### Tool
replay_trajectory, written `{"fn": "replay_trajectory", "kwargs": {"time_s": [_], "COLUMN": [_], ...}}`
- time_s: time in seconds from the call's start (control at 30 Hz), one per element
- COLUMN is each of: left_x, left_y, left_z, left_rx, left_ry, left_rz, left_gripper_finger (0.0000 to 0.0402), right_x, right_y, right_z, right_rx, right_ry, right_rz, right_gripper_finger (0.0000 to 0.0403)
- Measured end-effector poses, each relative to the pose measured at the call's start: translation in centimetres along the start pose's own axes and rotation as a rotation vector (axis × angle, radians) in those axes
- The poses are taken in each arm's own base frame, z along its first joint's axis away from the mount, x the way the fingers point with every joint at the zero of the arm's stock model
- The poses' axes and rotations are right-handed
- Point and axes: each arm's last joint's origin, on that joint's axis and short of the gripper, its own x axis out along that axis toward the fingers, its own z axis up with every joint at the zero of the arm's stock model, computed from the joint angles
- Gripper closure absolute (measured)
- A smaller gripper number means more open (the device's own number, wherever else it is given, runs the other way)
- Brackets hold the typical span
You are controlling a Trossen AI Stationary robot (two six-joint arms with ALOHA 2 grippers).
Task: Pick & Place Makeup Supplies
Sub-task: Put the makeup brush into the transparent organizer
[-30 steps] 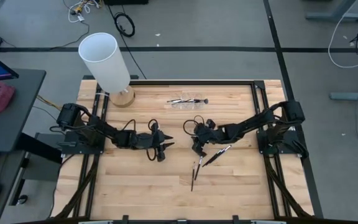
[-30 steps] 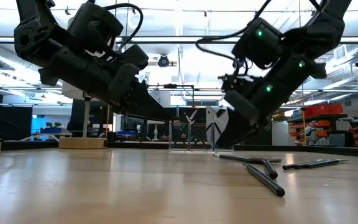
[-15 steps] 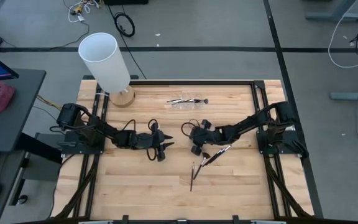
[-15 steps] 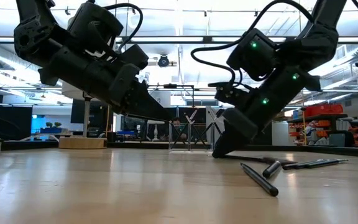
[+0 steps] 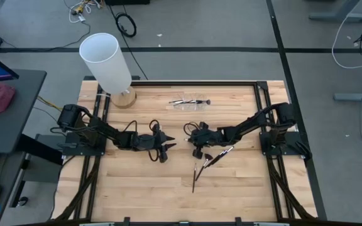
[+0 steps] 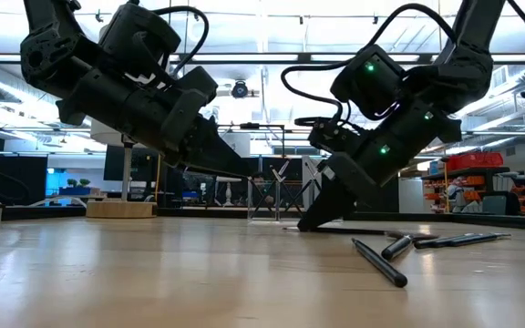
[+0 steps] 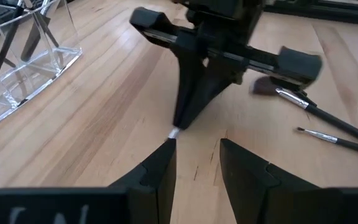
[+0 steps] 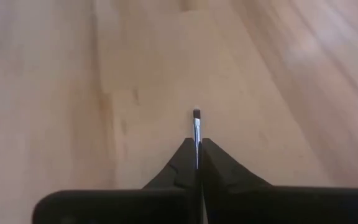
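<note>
My right gripper [image 5: 195, 150] is at the table's middle, shut on a thin makeup brush [image 8: 197, 127]. Its fingertips are down at the wood in the low view [image 6: 303, 225]. My left gripper [image 5: 168, 148] is open and empty, just left of it and facing it, clear of the table [image 6: 244, 169]. Its fingers [image 7: 160, 168] frame the right gripper [image 7: 182, 121]. Loose brushes [image 5: 217, 155] lie flat on the wood right of and nearer than the right gripper. They also show in the low view [image 6: 381, 262] and the left wrist view [image 7: 319, 112]. My right gripper pinches the brush between its two fingers, at the silvery ferrule [image 8: 197, 134] just behind the bristle head. The brush lies along the fingers, and its small dark tip [image 8: 196, 114] sticks out past them. The fingers slant down toward the table's left. The handle shows behind the fingers in the low view.
A clear holder [image 5: 190, 102] with brushes in it stands at the far middle and also shows in the left wrist view [image 7: 17, 56]. A tall white cylinder [image 5: 105, 59] on a wooden base [image 5: 123, 97] stands at the far left corner.
My right gripper has gone toward the table's left edge and down, so its fingertips are now at the wood. The loose brushes beside it have shifted on the table. My left gripper has kept still.
</note>
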Motion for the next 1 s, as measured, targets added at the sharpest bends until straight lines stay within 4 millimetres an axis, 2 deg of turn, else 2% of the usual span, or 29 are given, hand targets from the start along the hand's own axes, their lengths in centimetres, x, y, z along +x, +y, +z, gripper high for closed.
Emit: {"fn": "replay_trajectory", "kwargs": {"time_s": [0.3, 0.47, 0.67, 0.9, 1.0], "left_x": [0.0, 0.4, 2.3, 4.5, 4.9], "left_y": [0.0, 0.4, 0.8, -0.2, -0.3], "left_z": [0.0, -0.4, -0.8, -1.3, -1.3], "left_rx": [-0.015, 0.052, 0.064, 0.11, 0.111], "left_ry": [0.001, 0.015, 0.053, 0.08, 0.083], "left_rz": [-0.005, 0.026, -0.016, -0.042, -0.044], "left_gripper_finger": [0.0275, 0.0275, 0.0275, 0.0275, 0.0275], "right_x": [0.0, 0.0, -0.1, -0.1, -0.1], "right_y": [0.1, 0.3, 0.7, 0.6, 0.6], "right_z": [0.2, 0.3, 1.1, 0.9, 0.8], "right_rx": [0.001, -0.037, -0.13, -0.127, -0.127], "right_ry": [-0.021, -0.033, -0.103, -0.077, -0.073], "right_rz": [0.01, 0.054, 0.159, 0.158, 0.157], "right_gripper_finger": [0.0396, 0.0395, 0.0395, 0.0395, 0.0395]}}
